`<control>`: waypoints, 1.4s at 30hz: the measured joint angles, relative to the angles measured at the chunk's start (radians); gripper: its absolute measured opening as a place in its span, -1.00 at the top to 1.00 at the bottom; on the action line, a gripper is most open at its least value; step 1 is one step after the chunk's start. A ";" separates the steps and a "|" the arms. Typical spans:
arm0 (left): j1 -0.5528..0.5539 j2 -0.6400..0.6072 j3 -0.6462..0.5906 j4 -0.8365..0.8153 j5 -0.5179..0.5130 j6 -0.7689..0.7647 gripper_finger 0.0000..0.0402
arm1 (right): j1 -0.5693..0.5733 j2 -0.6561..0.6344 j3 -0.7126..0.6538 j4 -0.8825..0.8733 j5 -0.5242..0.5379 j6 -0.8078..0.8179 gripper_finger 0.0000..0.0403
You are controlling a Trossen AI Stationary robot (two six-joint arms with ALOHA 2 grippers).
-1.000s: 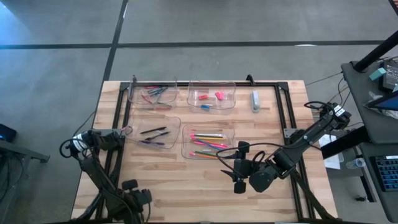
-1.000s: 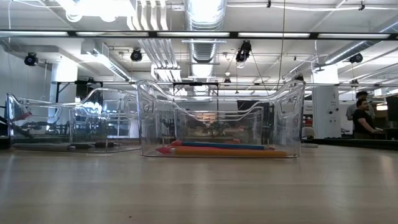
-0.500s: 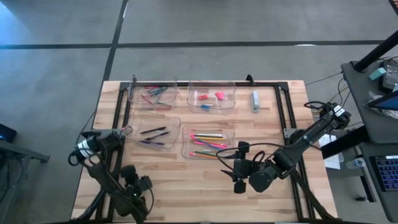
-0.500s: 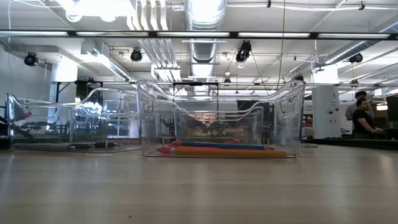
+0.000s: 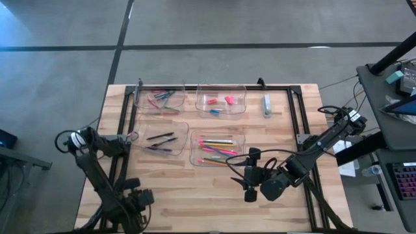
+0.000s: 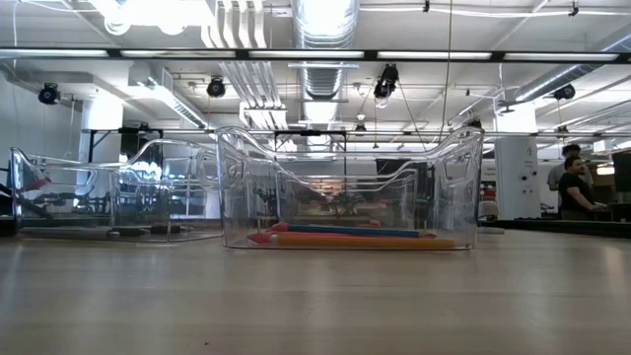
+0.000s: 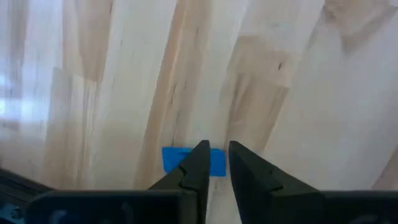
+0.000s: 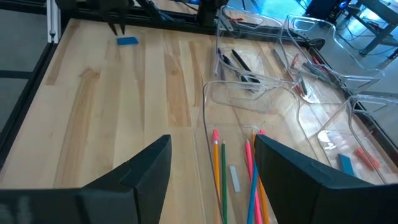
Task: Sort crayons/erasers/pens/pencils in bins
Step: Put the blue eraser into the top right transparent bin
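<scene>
Four clear bins stand on the table. The far left bin [image 5: 159,101] holds crayons, the far right bin [image 5: 221,102] erasers, the near left bin [image 5: 159,138] dark pens, and the near right bin [image 5: 218,149] pencils [image 8: 233,168]. A small flat blue block [image 7: 214,160] lies on the bare wood near the table's near left corner; it also shows in the right wrist view [image 8: 127,41]. My left gripper [image 7: 216,163] is shut and empty, pointing down just above the block. My right gripper [image 8: 214,152] is open and empty, beside the pencil bin's near right corner [image 5: 249,184].
A pale blue-grey oblong item [image 5: 266,104] lies on the table right of the eraser bin. A black frame [image 5: 296,104] runs along the table's far and side edges. Bare wood lies along the near edge. A person [image 6: 575,187] stands in the room beyond.
My left arm has swung about its base; its gripper went a little toward the far edge, then back toward the near left corner. The right arm and the bins' contents have kept still.
</scene>
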 joint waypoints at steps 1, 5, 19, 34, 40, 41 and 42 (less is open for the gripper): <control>-0.006 -0.002 0.000 0.001 0.000 0.000 0.74 | 0.000 0.000 0.000 0.000 0.000 0.000 -0.09; -0.024 0.008 -0.001 0.033 0.020 0.007 0.47 | 0.000 0.000 -0.001 0.000 0.000 0.000 -0.09; -0.033 0.138 0.003 0.008 0.090 0.031 -0.41 | 0.000 0.000 -0.002 0.000 0.000 0.001 -0.09; -0.033 0.139 -0.070 0.027 0.096 0.029 -0.26 | 0.000 0.000 -0.003 0.000 0.000 0.001 -0.09; -0.033 0.140 -0.082 0.074 0.087 0.033 -0.05 | 0.000 0.000 -0.003 0.000 0.000 0.001 -0.09; -0.033 0.140 -0.081 0.077 0.086 0.033 -0.01 | 0.000 0.000 -0.003 0.000 0.000 0.001 -0.09; -0.033 0.140 -0.081 0.081 0.085 0.033 0.04 | 0.000 0.000 -0.003 0.000 0.000 0.001 -0.09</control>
